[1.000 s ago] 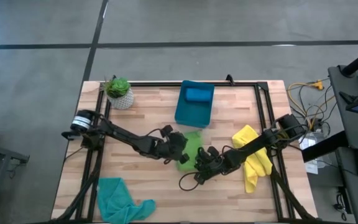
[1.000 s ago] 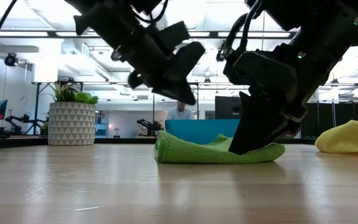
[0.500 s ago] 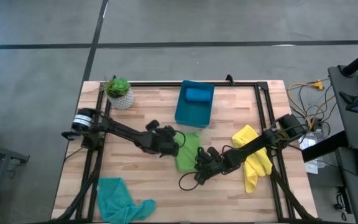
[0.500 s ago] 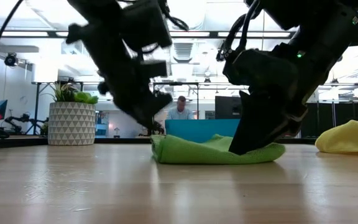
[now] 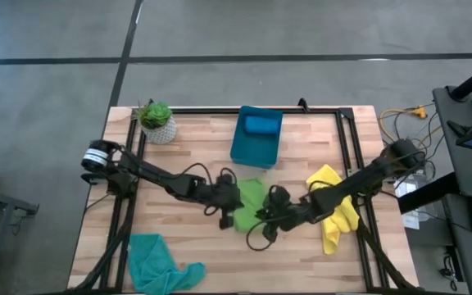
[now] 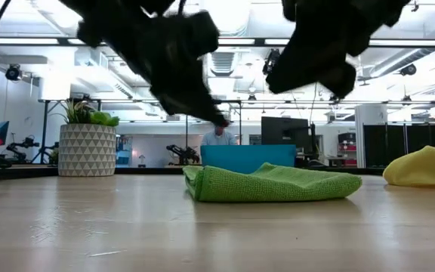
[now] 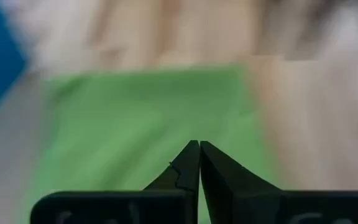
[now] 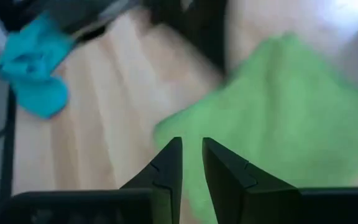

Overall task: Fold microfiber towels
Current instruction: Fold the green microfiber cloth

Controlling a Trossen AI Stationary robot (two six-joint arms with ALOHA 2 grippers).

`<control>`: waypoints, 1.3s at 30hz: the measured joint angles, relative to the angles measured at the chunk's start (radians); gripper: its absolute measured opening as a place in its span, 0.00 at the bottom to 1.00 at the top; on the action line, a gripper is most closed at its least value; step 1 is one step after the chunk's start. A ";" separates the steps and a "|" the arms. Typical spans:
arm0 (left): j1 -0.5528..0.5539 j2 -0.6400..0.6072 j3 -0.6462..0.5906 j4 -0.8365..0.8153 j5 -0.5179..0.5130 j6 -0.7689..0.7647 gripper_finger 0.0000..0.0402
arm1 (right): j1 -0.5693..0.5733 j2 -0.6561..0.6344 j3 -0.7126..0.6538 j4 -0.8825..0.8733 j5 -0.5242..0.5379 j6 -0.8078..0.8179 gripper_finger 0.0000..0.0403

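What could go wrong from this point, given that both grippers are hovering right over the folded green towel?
The left gripper and right gripper hang close together above the lime green towel, so a careless move could knock the arms into each other. The towel lies loosely folded with neither gripper holding it; a low pass could snag it and undo the fold. The teal-blue bin sits just beyond the towel, so a push that way might shove the towel against it.

Two dark, jointed arms with looping black cables, silver-banded base joints, tapered black jaws.
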 joint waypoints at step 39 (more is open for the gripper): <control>-0.161 -0.008 -0.048 -0.014 0.189 0.194 0.30 | -0.041 0.130 -0.018 -0.050 -0.422 -0.646 0.48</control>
